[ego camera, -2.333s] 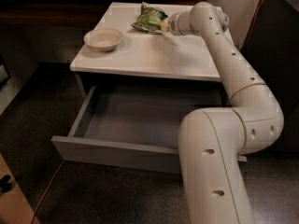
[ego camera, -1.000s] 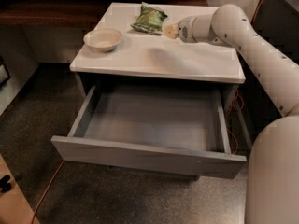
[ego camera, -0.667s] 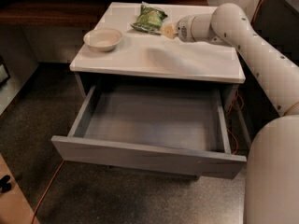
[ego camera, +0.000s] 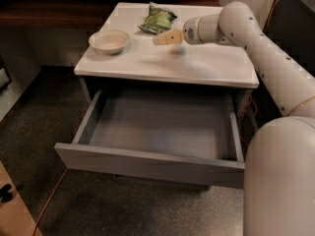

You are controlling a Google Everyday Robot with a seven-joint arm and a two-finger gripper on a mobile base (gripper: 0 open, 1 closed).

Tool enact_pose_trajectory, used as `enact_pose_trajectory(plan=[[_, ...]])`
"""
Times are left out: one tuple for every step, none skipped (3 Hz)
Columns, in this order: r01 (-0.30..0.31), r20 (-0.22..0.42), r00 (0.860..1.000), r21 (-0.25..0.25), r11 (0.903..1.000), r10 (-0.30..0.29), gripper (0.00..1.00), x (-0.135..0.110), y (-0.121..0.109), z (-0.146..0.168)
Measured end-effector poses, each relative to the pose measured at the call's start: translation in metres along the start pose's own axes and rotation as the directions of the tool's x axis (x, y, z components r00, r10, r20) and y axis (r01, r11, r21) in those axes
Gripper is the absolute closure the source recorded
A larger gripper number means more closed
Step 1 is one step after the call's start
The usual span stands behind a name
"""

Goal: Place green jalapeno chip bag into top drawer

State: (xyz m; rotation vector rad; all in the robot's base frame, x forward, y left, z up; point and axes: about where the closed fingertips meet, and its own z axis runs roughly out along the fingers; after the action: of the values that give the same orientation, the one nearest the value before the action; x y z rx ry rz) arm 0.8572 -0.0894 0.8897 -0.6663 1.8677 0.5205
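Seen from the single camera: the gripper (ego camera: 160,38) hovers above the white cabinet top (ego camera: 206,65), having crept leftward in the last second to sit just in front of the chip bag (ego camera: 157,18); whether its jaws are apart or together cannot be told; the bag lies unmoved at the back, beside the bowl (ego camera: 109,41); the drawer (ego camera: 147,163) stands open below; the pickup appears yet to come.

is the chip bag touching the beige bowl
Apart. The camera view shows bare white tabletop between the green jalapeno chip bag and the beige bowl. The gripper is over the tabletop, by the bag's right side.
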Motion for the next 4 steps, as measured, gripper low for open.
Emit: enact_pose_trajectory(plan=[[-0.019, -0.019, 1.000, -0.008, 0.9998, 0.019, 0.00, 0.003, -0.005, 0.035], [-0.025, -0.017, 1.000, 0.010, 0.9996, 0.025, 0.00, 0.007, -0.012, 0.067], [-0.022, 0.018, 1.000, 0.041, 0.9989, 0.021, 0.00, 0.005, -0.015, 0.091], [-0.035, 0.087, 0.996, 0.083, 0.9960, 0.027, 0.00, -0.003, -0.019, 0.115]])
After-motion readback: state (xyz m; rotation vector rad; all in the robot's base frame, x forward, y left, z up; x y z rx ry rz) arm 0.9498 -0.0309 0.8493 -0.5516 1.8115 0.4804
